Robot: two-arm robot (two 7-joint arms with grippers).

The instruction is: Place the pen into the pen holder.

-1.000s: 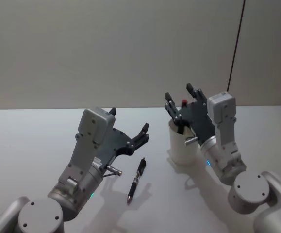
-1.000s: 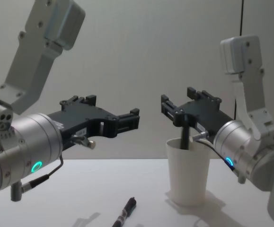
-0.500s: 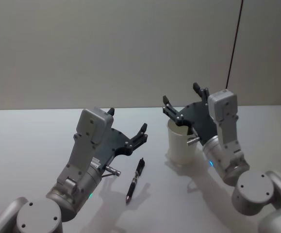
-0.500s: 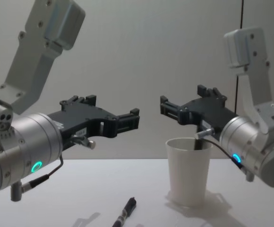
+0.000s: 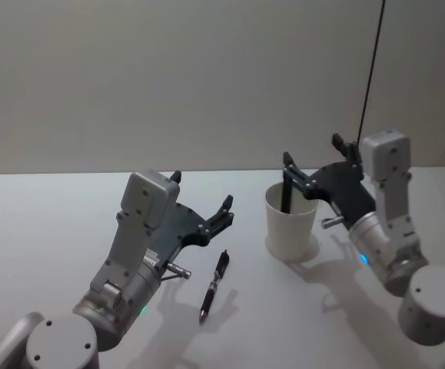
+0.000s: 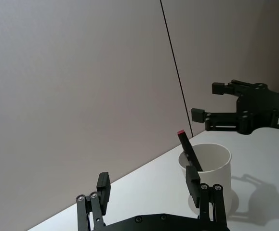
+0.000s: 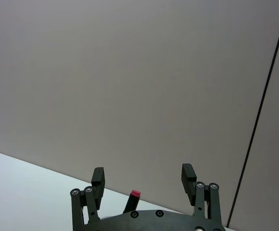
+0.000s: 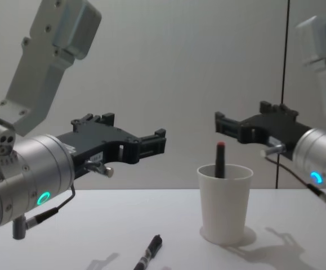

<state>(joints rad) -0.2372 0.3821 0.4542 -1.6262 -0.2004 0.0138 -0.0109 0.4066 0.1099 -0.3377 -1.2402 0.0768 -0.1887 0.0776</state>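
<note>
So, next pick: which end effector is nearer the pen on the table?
Left. The left end effector hovers above the pen; the right end effector is up beside the pen holder.

Pale grey surface (image 5: pixel 45 223), flat, meets wall behind. White paper-cup pen holder (image 5: pixel 290 231) stands upright on it, right of centre. Black pen (image 5: pixel 214 284) lies flat on it, left of holder, apart, nearer robot.

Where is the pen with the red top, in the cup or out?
In. The red-topped pen stands leaning inside the white paper cup, its top poking above the rim.
</note>
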